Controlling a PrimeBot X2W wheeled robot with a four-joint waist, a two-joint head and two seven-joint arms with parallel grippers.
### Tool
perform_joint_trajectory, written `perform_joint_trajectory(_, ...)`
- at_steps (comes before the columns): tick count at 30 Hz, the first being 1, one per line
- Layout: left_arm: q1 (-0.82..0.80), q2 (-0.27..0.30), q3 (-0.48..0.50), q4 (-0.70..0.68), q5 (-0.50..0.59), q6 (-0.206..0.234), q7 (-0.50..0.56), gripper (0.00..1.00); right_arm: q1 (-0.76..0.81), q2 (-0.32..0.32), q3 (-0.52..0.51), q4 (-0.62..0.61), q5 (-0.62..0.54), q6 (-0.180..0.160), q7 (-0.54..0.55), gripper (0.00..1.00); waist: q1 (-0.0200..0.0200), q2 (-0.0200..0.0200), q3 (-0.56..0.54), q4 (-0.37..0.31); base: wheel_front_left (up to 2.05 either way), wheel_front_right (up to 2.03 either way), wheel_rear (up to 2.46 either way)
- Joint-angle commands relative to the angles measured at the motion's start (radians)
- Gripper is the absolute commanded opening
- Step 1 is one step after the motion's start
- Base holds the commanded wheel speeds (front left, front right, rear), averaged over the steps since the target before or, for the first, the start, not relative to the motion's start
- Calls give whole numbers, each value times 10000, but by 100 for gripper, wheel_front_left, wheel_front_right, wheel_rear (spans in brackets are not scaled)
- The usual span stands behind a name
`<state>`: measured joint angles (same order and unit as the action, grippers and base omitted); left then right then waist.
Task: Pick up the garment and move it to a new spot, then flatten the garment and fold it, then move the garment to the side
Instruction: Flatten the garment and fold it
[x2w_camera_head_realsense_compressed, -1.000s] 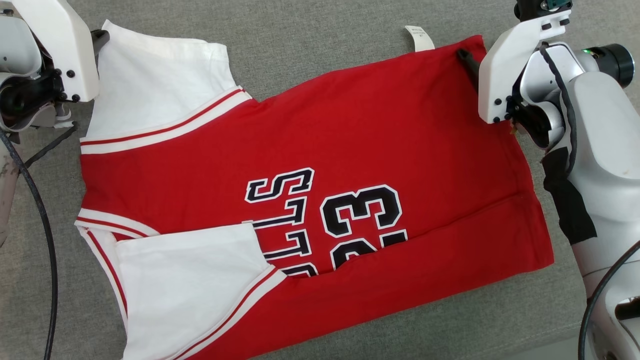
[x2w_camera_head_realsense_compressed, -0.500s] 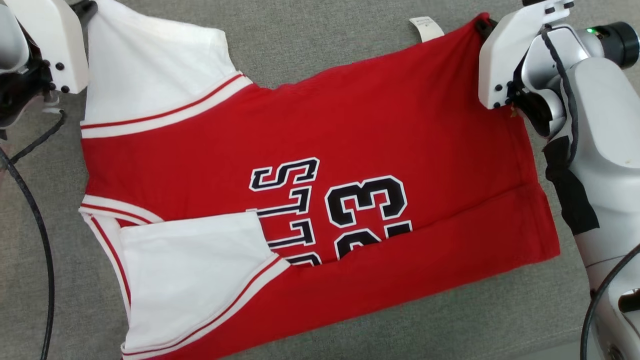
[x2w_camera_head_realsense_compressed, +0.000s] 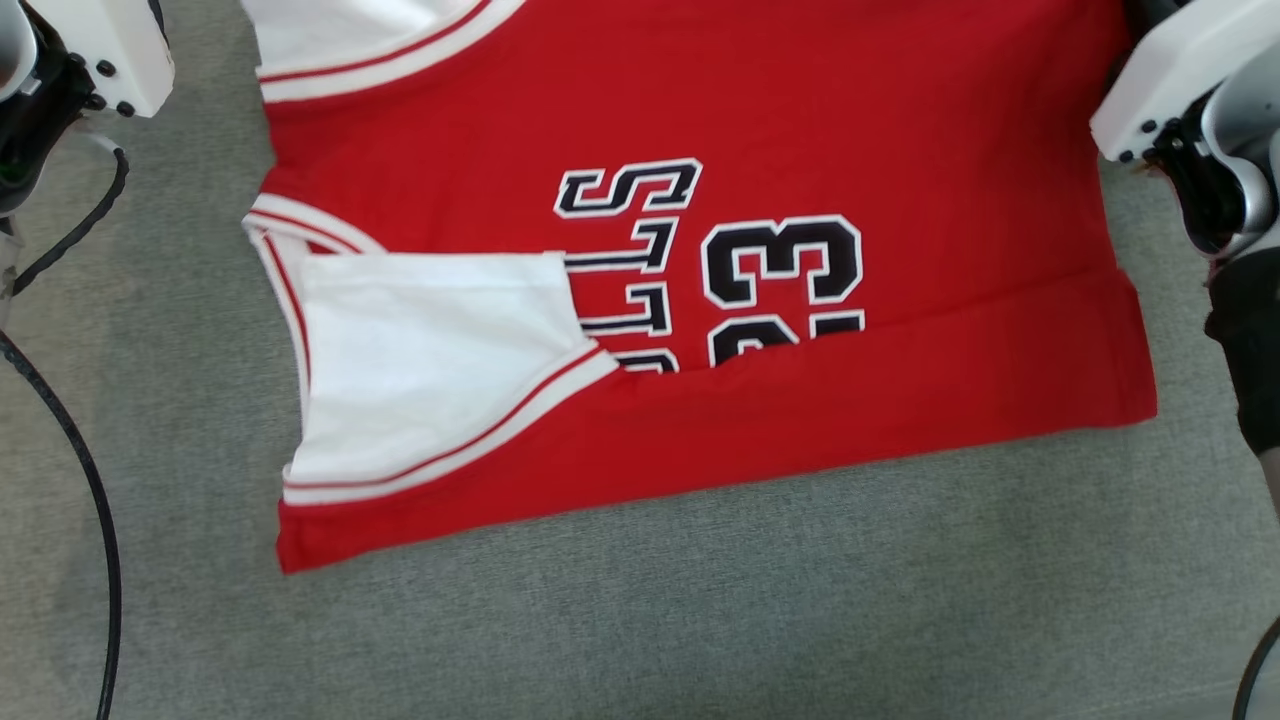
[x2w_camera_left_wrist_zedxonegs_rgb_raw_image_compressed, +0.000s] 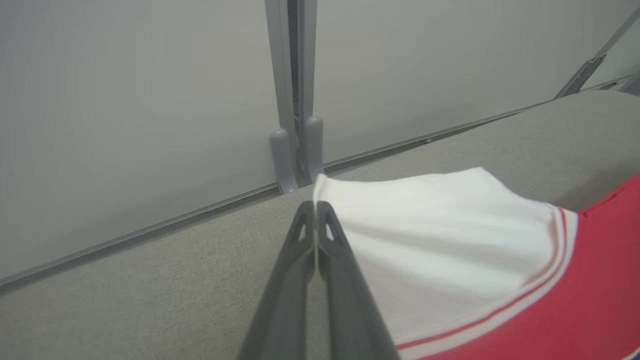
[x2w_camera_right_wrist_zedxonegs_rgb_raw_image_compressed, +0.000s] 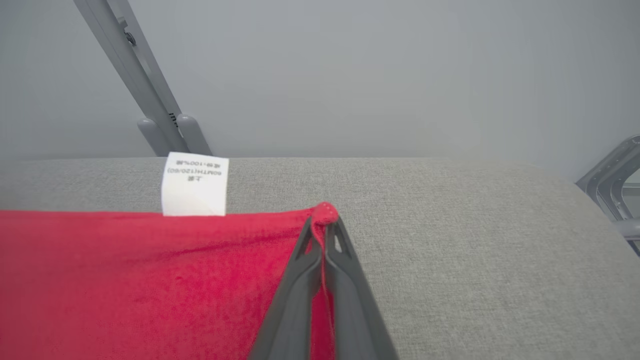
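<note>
The left hand (x2w_camera_left_wrist_zedxonegs_rgb_raw_image_compressed: 316, 207) is clamping down tight, both dark fingers (x2w_camera_left_wrist_zedxonegs_rgb_raw_image_compressed: 295, 280) pressing together on the corner of the garment's (x2w_camera_left_wrist_zedxonegs_rgb_raw_image_compressed: 600, 280) white sleeve (x2w_camera_left_wrist_zedxonegs_rgb_raw_image_compressed: 440, 240), with a thin sliver of cloth showing between them. Over on the other side, the right hand (x2w_camera_right_wrist_zedxonegs_rgb_raw_image_compressed: 324, 225) is doing the same job, its fingers closing on a bunched red corner of the hem, and a small white label (x2w_camera_right_wrist_zedxonegs_rgb_raw_image_compressed: 195, 190) is sticking out past that edge just beside the grip, standing up clear of the grey bench (x2w_camera_right_wrist_zedxonegs_rgb_raw_image_compressed: 475, 240). From the head view, the garment (x2w_camera_head_realsense_compressed: 800, 130) is lying spread across the far half of the bench (x2w_camera_head_realsense_compressed: 700, 620), running off the top of the picture, red body facing up and the black number 23 (x2w_camera_head_realsense_compressed: 780, 265) reading sideways. The other white sleeve (x2w_camera_head_realsense_compressed: 430, 350) is lying folded in over the front, and the near long edge is folding up over the lower part of the lettering. A black cable (x2w_camera_head_realsense_compressed: 100, 560) is trailing down the left edge, well apart from the cloth.
</note>
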<state>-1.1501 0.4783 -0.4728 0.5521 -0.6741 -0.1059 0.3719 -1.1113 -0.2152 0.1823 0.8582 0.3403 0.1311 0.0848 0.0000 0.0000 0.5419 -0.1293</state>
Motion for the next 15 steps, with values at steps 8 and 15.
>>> perform_joint_trajectory(8, 932, -77, -91, -436, -404, -202, -1463, 0, 1132, -838, 1284, -250, 2632, -5, -1172, 0, 0, 0, -601, 513, 0, 0, 0)
perform_joint_trajectory(15, 2355, 111, -72, -1414, -726, -110, -2004, 0, 2228, -1705, 2352, -876, 4021, -5, -2168, 0, 0, 0, -1168, 745, 0, 0, 0)
